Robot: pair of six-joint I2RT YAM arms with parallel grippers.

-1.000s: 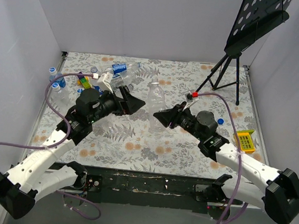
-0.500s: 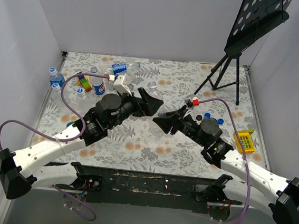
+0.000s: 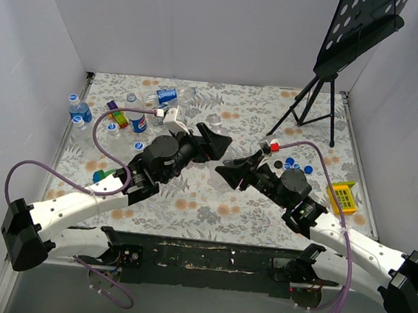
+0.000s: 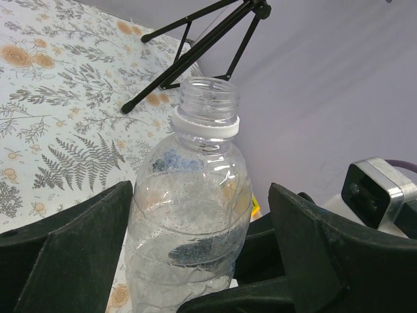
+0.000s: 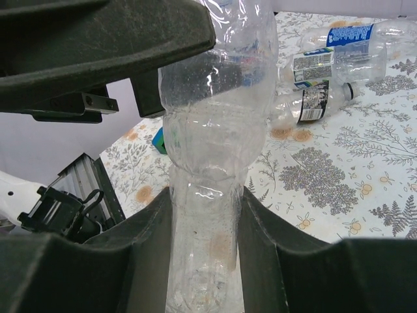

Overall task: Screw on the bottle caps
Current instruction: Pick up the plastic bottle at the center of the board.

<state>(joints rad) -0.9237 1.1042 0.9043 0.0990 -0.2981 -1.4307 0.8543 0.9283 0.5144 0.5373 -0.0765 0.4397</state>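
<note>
A clear, unlabelled bottle (image 5: 218, 124) stands upright in my right gripper (image 5: 205, 261), which is shut on its narrow lower part. Its neck (image 4: 208, 101) is open, with a white ring and no cap. My left gripper (image 4: 201, 195) straddles the bottle's wide upper body; the left finger is at the wall and a small gap shows at the right finger (image 4: 306, 254). In the top view the two grippers meet mid-table, left (image 3: 214, 142) and right (image 3: 228, 169). Loose blue bottle caps (image 3: 288, 163) lie just right of the right gripper. More bottles (image 3: 167, 93) lie at the back left.
A black tripod stand (image 3: 314, 107) occupies the back right. A yellow plastic basket (image 3: 341, 196) lies at the right edge and a green-and-blue toy (image 3: 102, 176) near the left arm. Labelled bottles (image 5: 339, 42) lie beyond the held one. Walls close in three sides.
My left arm has swung right from the bottle pile to the bottle held by the right gripper, and its jaws have narrowed around it. The right gripper kept its hold.
</note>
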